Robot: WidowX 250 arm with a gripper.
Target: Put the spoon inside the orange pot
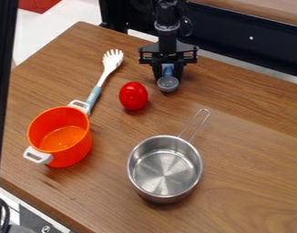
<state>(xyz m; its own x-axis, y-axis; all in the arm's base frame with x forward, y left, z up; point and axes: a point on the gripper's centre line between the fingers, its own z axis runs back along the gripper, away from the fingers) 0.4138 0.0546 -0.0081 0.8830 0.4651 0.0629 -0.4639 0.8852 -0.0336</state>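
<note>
In the camera view, the orange pot (pixel 77 152) stands upright on the wooden counter (pixel 248 182) at the left of the frame, its open mouth showing a smooth orange floor with light glinting on it. Its two white handles point to the upper right and lower left. Just beside the upper one, a white slotted utensil (pixel 111 60) lies with its blue handle towards the pot and its toothed head at the upper left. Next comes a shiny red tomato (pixel 133 96), left of centre. At the upper centre, the gripper (pixel 168 73) is closed on the spoon (pixel 168 83), its grey bowl below the fingers. Below centre sits a steel saucepan (pixel 164 169), its bare metal bottom visible, its wire handle angled to the upper right.
</note>
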